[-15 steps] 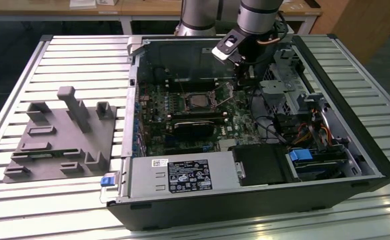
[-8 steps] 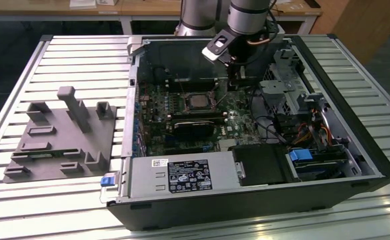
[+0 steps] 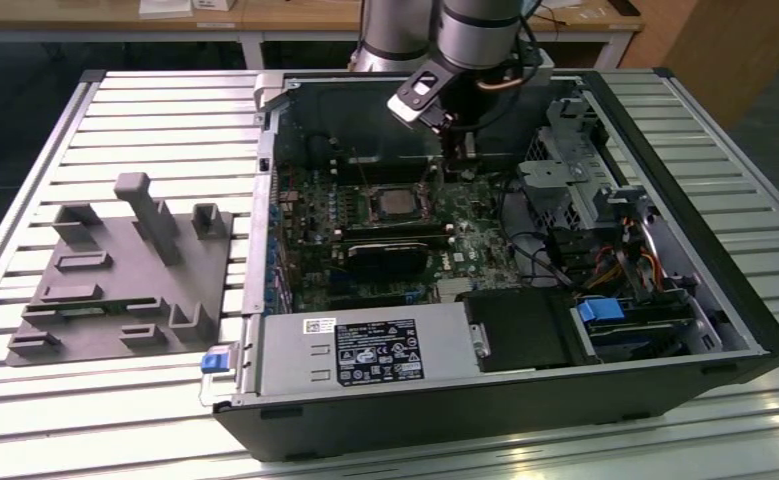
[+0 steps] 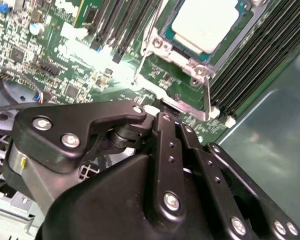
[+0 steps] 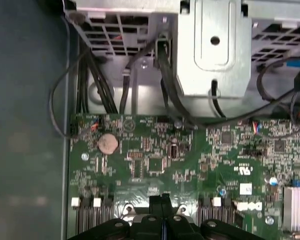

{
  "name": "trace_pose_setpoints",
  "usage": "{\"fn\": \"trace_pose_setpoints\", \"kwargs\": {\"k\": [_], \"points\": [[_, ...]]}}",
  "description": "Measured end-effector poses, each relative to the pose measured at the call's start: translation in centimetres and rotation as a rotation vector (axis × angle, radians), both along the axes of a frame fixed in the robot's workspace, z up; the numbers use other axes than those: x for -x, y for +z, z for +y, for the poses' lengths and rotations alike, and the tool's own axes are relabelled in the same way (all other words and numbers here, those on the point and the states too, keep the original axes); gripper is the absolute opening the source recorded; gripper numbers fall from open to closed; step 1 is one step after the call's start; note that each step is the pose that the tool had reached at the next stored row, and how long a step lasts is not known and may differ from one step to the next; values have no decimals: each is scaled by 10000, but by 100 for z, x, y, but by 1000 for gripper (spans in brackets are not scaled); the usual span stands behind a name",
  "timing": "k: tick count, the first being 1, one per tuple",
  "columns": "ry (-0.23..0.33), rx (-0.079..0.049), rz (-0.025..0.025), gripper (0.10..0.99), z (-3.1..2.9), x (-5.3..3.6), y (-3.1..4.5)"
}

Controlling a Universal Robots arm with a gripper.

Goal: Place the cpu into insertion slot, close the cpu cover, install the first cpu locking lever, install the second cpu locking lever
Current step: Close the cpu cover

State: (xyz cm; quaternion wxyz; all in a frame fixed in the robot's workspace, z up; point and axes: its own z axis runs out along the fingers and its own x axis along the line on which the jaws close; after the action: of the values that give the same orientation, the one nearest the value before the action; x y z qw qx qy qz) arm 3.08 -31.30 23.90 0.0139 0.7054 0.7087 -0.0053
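**While the arm hangs over the socket: chip's seated, levers hard to read**

Since the robot's black linkage gripper (image 4: 162, 112) sits in front of the board in the second wrist view, whatever its tip meets is hidden. I can't tell if it touches the thin silver wire lever (image 4: 208, 97) just beside it. In the first wrist view the two fingers (image 5: 159, 201) are pressed together, narrow, with nothing visible between them.

The small square cpu with the dull silver top (image 4: 205, 22) lies flat in the dark square insertion slot (image 4: 185, 47), with the thin silvery cpu cover frame (image 4: 180, 59) around it. Whether that's latched, I can't make out. Long black memory slots (image 4: 250, 65) run close alongside, so it's tight there.

In the exterior view the arm reaches into the open black computer case (image 3: 709, 300), near its far wall. The case lies on a slatted aluminium table (image 3: 136, 100) and holds the green motherboard (image 3: 476, 250) plus a silver power supply box (image 3: 362, 350) at the near edge. A grey plastic fixture block (image 3: 122, 270) stands at the exterior view's left, apart from the case.
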Motion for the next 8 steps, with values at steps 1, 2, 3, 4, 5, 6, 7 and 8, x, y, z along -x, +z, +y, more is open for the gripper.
{"fn": "trace_pose_setpoints", "kwargs": {"k": [1,2,3,4,5,6,7,8], "points": [[0,0,0,106,1,20,-1],[1,1,0,106,2,39,-1],[0,0,0,106,4,60,-2],[0,0,0,106,5,78,-3],[0,1,1,106,6,94,-4],[0,-2,0,106,7,109,-6],[0,-2,-1,106,8,121,-8],[0,-2,-1,106,9,134,-10]]}}
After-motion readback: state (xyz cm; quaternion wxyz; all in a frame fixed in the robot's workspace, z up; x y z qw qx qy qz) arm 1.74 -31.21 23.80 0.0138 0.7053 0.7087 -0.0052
